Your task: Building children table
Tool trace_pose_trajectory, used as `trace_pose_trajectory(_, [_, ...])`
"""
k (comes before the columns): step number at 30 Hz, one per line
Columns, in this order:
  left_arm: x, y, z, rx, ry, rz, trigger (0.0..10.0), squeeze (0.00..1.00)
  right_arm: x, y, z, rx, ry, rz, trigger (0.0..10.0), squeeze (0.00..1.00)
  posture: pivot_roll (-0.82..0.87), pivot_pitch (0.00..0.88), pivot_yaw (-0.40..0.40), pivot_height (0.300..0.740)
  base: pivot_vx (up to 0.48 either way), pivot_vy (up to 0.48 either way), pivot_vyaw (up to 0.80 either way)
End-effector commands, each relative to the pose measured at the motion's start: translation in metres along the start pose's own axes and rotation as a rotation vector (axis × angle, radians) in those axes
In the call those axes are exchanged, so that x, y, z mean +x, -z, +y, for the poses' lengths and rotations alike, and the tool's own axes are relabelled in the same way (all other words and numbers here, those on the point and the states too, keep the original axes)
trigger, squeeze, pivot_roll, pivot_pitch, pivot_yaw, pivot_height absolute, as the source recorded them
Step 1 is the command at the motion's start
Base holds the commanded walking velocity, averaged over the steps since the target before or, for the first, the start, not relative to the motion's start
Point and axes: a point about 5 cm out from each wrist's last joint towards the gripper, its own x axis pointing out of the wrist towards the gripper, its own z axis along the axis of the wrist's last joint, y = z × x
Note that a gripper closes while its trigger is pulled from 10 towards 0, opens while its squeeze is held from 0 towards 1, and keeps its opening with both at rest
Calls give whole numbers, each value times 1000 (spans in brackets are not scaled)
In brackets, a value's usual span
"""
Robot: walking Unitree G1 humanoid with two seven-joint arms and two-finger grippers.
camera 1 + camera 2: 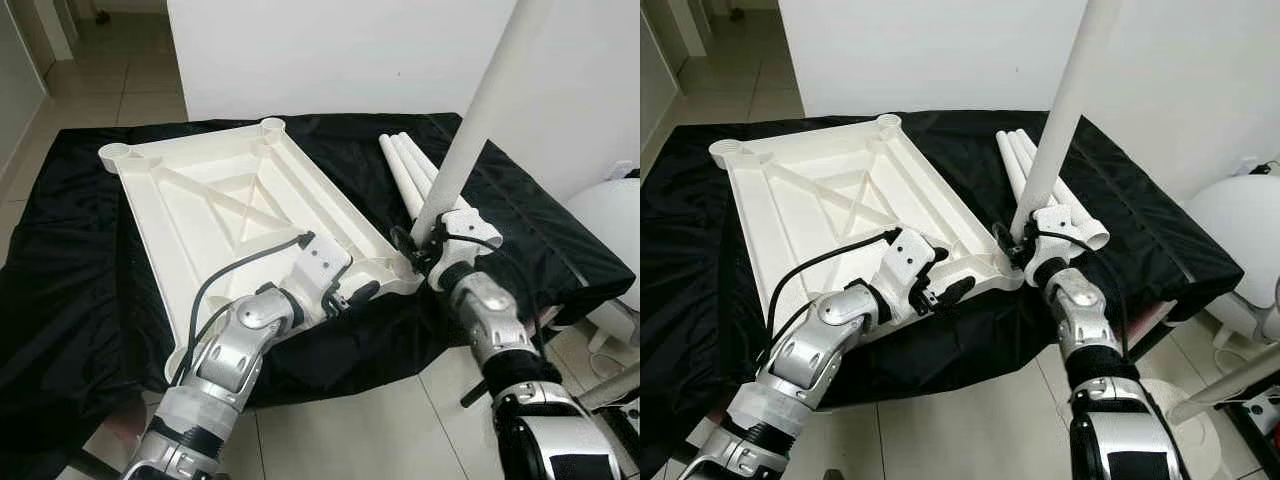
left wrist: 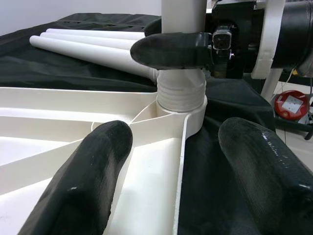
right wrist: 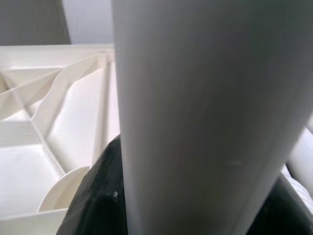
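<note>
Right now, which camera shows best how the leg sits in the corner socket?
The left wrist view: the leg's threaded end meets the socket close up, below the right hand's finger. Both eye views show that joint small, behind the right hand. The right wrist view shows mostly the leg's shaft.

The upturned tabletop (image 1: pixel 235 200) lies on the bench (image 1: pixel 60 260); spare legs (image 1: pixel 405 170) lie to its right (one leg (image 1: pixel 480 110) stands in its near-right corner socket).
</note>
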Motion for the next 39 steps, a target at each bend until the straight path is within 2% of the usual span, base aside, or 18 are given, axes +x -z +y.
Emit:
trace_pose_trajectory(1, [-1,2,4,9,-78,4,10000,0,-5,19,5,51,72,81,10000,0,55,6,-44,740,0,0,0])
trace_pose_trajectory(4, [-1,2,3,8,-78,5,10000,0,-5,19,5,59,106,83,10000,0,55,6,-45,740,0,0,0])
trace_pose_trajectory(5, [0,2,3,8,-77,4,10000,0,-4,20,3,82,172,87,10000,0,55,5,-46,740,0,0,0])
trace_pose_trajectory(8, [0,2,3,9,-77,3,10000,0,-4,20,2,96,227,86,10000,0,54,6,-46,740,0,0,0])
trace_pose_trajectory(12, [0,2,2,9,-78,2,10000,0,-2,17,9,132,416,60,10000,0,58,2,-54,740,0,0,0])
trace_pose_trajectory(16, [0,3,2,8,-78,2,10000,0,-3,16,11,133,462,49,10000,0,58,2,-54,740,0,0,0])
trace_pose_trajectory(17, [0,2,2,9,-80,1,10000,0,-3,15,12,160,538,30,10000,0,62,0,-58,740,0,0,0])
trace_pose_trajectory(19, [0,2,2,9,-81,1,10000,0,-3,13,15,180,577,15,10000,0,65,0,-59,740,0,0,0])
trace_pose_trajectory(24, [1,2,1,9,-81,-2,10000,0,-1,2,24,175,545,-53,10000,0,65,0,-57,740,0,0,0])
trace_pose_trajectory(28, [1,2,0,9,-79,-3,10000,0,-2,0,23,172,533,-69,10000,0,60,0,-59,740,0,0,0])
trace_pose_trajectory(29, [1,2,0,8,-77,-4,10000,0,-3,0,23,174,526,-76,10000,94,57,0,-58,740,0,0,0])
trace_pose_trajectory(30, [1,2,0,8,-77,-4,10000,0,-3,0,23,174,526,-76,10000,94,57,0,-58,740,0,0,0])
trace_pose_trajectory(31, [1,2,-1,8,-76,-4,10000,0,-3,-1,24,174,529,-79,10000,545,57,0,-58,740,0,0,0])
trace_pose_trajectory(33, [1,2,-1,8,-76,-4,10000,0,-3,-1,24,174,529,-79,10000,545,57,0,-58,740,0,0,0])
trace_pose_trajectory(34, [2,2,-2,8,-73,-5,10000,0,-4,-2,24,167,516,-92,10000,1000,57,0,-58,740,0,0,0])
trace_pose_trajectory(39, [2,2,-2,12,-68,-5,10000,0,-5,-3,27,155,498,-100,10000,1000,49,0,-54,740,0,0,0])
